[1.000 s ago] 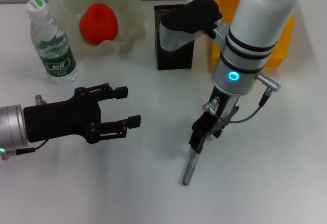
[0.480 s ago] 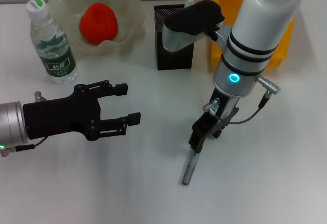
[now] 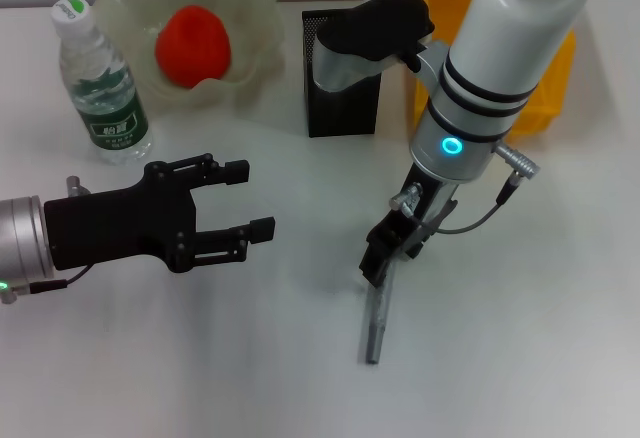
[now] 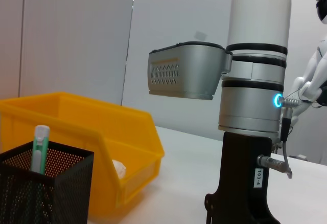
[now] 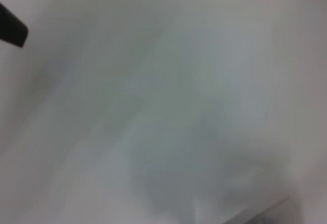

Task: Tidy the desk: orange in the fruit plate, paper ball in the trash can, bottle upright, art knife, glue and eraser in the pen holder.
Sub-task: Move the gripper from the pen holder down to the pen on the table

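Right tool (image 3: 380,263) part open at top of art knife (image 3: 377,320), tip near bench (image 3: 520,358); shallow grip risks slip. Left tool (image 3: 245,203) open, idle.

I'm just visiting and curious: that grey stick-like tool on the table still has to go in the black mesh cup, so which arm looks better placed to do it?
The right. The right gripper is already at the art knife's upper end, while the open left gripper hovers well away. The pen holder also stands nearer the right arm.

The right wrist view is a grey blur showing nothing nameable. The right arm hides part of the pen holder (image 3: 340,88) and most of the trash can (image 3: 555,78), which the head view's top edge also crops.
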### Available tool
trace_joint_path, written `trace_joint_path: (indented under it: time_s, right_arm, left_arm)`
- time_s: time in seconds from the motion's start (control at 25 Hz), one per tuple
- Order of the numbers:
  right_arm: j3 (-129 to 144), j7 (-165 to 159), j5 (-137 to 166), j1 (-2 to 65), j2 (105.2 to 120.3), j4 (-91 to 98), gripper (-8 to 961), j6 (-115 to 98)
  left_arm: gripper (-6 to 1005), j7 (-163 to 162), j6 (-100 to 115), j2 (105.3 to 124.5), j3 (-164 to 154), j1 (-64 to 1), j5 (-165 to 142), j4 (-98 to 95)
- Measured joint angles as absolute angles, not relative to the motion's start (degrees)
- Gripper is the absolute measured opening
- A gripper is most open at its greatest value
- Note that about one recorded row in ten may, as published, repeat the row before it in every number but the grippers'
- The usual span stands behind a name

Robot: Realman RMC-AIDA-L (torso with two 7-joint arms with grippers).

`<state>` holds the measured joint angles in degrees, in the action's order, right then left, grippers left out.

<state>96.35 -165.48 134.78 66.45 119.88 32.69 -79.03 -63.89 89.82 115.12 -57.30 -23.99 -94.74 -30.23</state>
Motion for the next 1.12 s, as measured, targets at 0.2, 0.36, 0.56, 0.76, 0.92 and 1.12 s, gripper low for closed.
trace_joint_path:
  time_s: [0.2,0.36,0.56,0.76,0.92,1.12]
  right_arm:
    - [96.7,-164.5,134.1,66.4,119.89,32.3,582,-77.6]
    - [96.8,-163.5,132.8,66.4,119.88,31.4,575,-76.6]
    - [97.7,-162.9,132.6,66.7,119.89,31.3,565,-76.6]
    - [98.4,-162.6,131.8,67.0,119.88,31.8,556,-77.2]
    - [98.9,-162.6,131.9,67.4,119.88,32.1,549,-77.7]
    - [99.2,-162.6,131.9,67.6,119.88,32.2,540,-77.9]
  left_arm:
    - [778,-63.8,89.8,115.21,-57.3,-23.9,-94.7,-30.3]
    - [778,-63.8,89.7,115.22,-57.1,-23.9,-94.7,-30.3]
    - [778,-63.8,89.8,115.19,-56.7,-23.9,-94.7,-30.3]
    - [778,-63.8,89.8,115.15,-56.7,-24.0,-94.7,-30.3]
    - [778,-63.8,89.8,115.07,-56.7,-24.1,-94.7,-30.3]
    - [779,-63.8,89.7,115.05,-56.7,-24.2,-94.7,-30.3]
